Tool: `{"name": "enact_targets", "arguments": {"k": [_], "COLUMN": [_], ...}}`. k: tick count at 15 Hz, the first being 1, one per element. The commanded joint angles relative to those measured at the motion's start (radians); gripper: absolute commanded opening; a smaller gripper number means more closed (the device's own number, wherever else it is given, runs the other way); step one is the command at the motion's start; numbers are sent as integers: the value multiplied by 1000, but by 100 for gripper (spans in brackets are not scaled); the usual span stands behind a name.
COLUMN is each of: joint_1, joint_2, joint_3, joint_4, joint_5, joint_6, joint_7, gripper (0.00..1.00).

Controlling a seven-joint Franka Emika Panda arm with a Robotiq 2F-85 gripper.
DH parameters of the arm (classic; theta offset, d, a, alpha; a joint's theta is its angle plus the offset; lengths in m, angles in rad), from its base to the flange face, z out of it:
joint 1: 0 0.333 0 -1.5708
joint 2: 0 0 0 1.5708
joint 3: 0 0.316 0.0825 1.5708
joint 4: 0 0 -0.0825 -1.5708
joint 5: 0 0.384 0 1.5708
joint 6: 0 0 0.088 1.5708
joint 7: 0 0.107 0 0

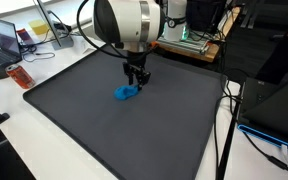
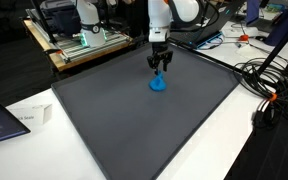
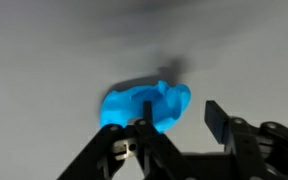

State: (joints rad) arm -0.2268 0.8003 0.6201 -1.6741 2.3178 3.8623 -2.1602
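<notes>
The small object (image 1: 127,93) is bright blue, the mat (image 1: 84,120) dark grey, the claw (image 1: 136,84) black, the arm (image 1: 124,25) white.

Blue object (image 3: 134,103) — soft and crumpled, mat (image 1: 84,115) — matt dark sheet, gripper (image 3: 179,122) matt black

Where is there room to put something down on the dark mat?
Nearly the whole dark mat is bare, from the blue object under the gripper out to every edge. Off the mat it is crowded: cables along one side, a laptop past another.
</notes>
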Motion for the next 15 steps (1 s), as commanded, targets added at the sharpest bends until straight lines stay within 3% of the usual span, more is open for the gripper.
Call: {"name": "enact_targets", "arguments": {"k": [1,3,9,15], "joint_1": [8,32,172,319], "joint_2": [-50,-78,-155,-148], "joint_3": [4,-12,-110,-184], "joint_4": [-16,-22,-8,37], "joint_5": [58,82,76,68], "joint_6": [48,82,130,225], "joint_7": [-4,34,241,446], "gripper": [90,100,100,100]}}
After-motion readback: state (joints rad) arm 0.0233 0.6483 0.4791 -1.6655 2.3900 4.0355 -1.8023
